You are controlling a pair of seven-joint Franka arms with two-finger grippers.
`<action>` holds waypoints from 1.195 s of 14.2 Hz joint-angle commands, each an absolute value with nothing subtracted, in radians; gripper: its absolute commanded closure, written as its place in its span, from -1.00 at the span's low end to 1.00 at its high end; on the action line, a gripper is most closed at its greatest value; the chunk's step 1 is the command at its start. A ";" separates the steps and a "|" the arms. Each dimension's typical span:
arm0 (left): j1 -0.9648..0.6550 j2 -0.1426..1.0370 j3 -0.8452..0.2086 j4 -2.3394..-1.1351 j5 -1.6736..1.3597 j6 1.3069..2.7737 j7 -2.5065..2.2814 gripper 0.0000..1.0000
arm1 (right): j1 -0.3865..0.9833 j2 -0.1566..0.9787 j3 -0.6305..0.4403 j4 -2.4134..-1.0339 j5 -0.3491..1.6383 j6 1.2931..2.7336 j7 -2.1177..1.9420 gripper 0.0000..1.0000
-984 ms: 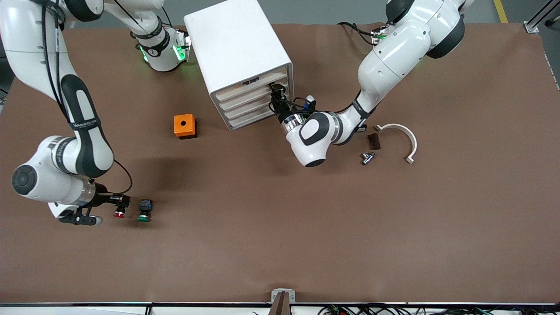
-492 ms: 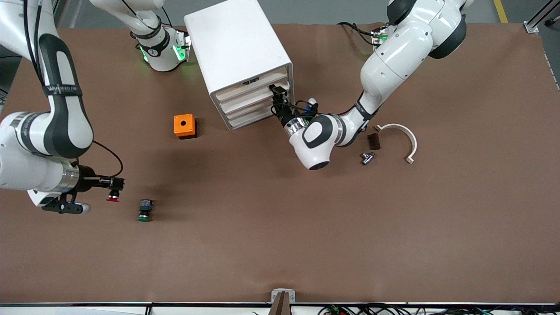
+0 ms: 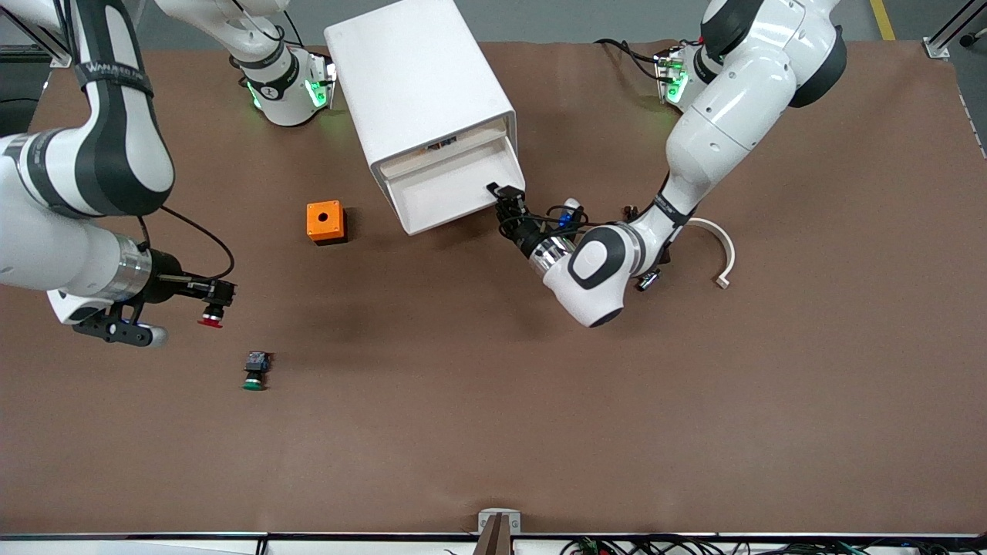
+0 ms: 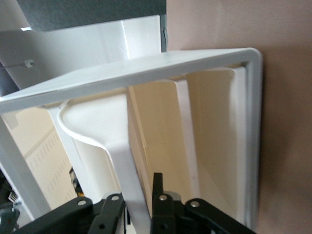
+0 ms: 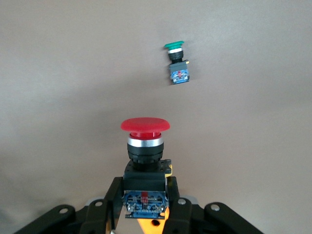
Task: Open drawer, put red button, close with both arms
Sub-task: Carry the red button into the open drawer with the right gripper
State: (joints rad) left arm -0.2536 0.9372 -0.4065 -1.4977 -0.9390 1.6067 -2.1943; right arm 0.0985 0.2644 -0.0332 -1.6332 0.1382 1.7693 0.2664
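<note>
The white cabinet (image 3: pixel 416 77) stands at the back middle of the table. The drawer (image 3: pixel 455 185) just under its top one is pulled out, and its inside shows empty. My left gripper (image 3: pixel 505 199) is shut on the drawer's front lip, which runs between the fingers in the left wrist view (image 4: pixel 139 200); the drawer's pale inside (image 4: pixel 209 126) shows there too. My right gripper (image 3: pixel 207 297) is shut on the red button (image 3: pixel 210 317) and holds it above the table at the right arm's end. In the right wrist view the gripper (image 5: pixel 145 195) clamps the blue-and-black body under the red cap (image 5: pixel 145 125).
A green-capped button (image 3: pixel 254 370) lies on the table below the held one and shows in the right wrist view (image 5: pixel 177 66). An orange box (image 3: pixel 325 221) sits beside the cabinet. A white curved clamp (image 3: pixel 721 247) and a small metal part (image 3: pixel 648 279) lie by the left arm.
My left gripper has pulled the drawer out toward the front camera. My right gripper has lifted the red button off the table, away from the green one.
</note>
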 commanded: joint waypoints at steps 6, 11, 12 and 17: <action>-0.195 0.934 -0.391 -1.470 -0.943 1.669 -2.163 0.57 | 0.218 0.173 -0.037 -1.652 0.141 1.726 0.550 1.00; -0.195 0.936 -0.399 -1.474 -0.945 1.684 -2.131 -0.99 | 0.302 0.137 -0.037 -1.651 0.141 1.706 0.731 1.00; -0.195 0.936 -0.402 -1.471 -0.945 1.686 -2.109 -1.00 | 0.322 0.137 -0.037 -1.651 0.140 1.707 0.768 1.00; -0.195 0.922 -0.436 -1.410 -0.940 1.674 -1.902 -1.00 | 0.454 0.135 -0.037 -1.652 0.133 1.715 1.039 1.00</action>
